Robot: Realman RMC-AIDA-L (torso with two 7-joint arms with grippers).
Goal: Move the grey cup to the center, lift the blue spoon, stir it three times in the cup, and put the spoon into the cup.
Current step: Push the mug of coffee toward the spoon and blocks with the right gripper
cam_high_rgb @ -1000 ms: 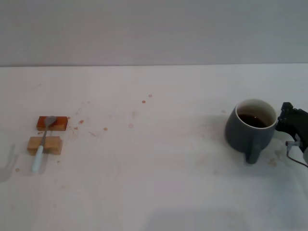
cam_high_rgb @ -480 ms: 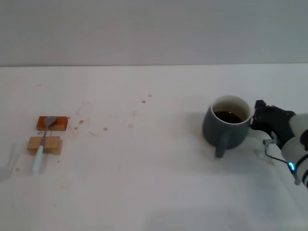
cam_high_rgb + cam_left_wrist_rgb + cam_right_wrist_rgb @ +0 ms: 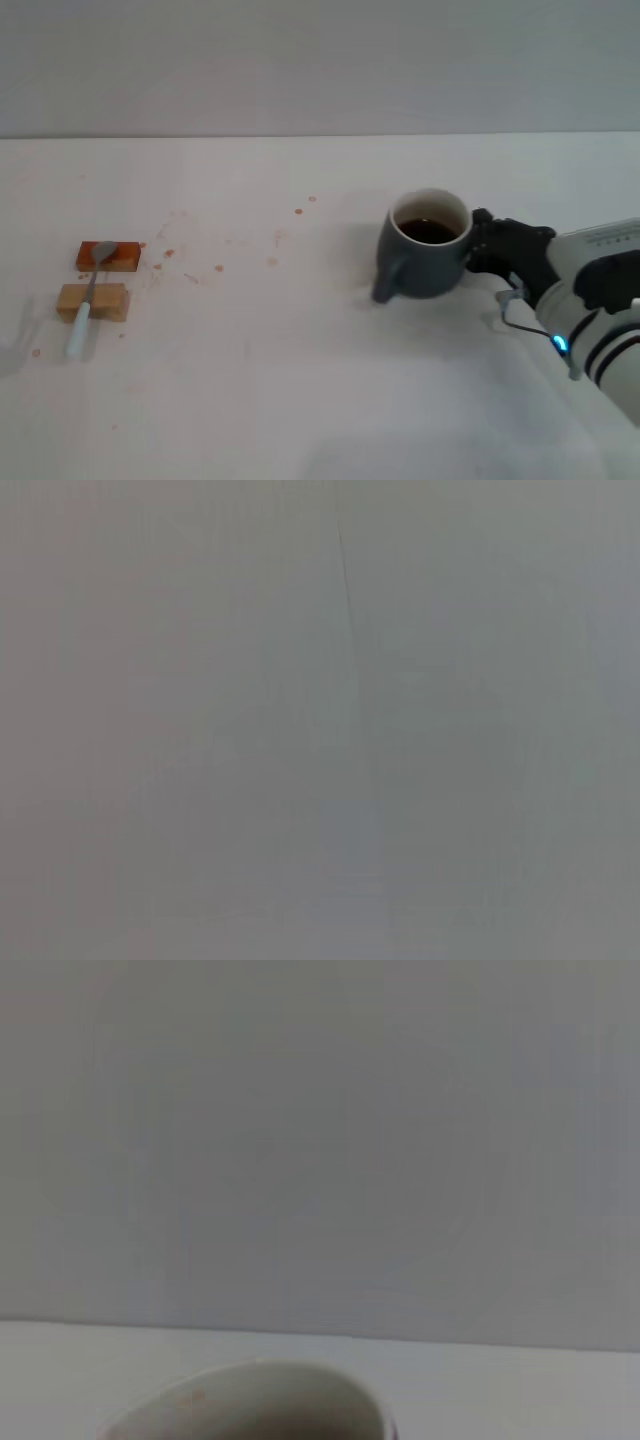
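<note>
One arm is at work: in the head view the right gripper [image 3: 480,245] presses against the 3 o'clock side of the grey cup [image 3: 424,258], whose handle juts toward 8 o'clock; whether the fingers are clamped on the wall or merely set against it I cannot tell. The cup stands on the white table [image 3: 300,400], just right of the center [image 3: 320,290], so the remaining push, I judge, runs toward 9 o'clock. Far off at 9 o'clock the blue spoon [image 3: 88,300] rests across two small blocks [image 3: 95,285], its long axis running 12 to 6, bowl at 12, nearer the left arm's side. Nothing shows in the left wrist view but a blank grey surface. Only the cup's white rim [image 3: 250,1405] shows in the right wrist view, close under the camera.
</note>
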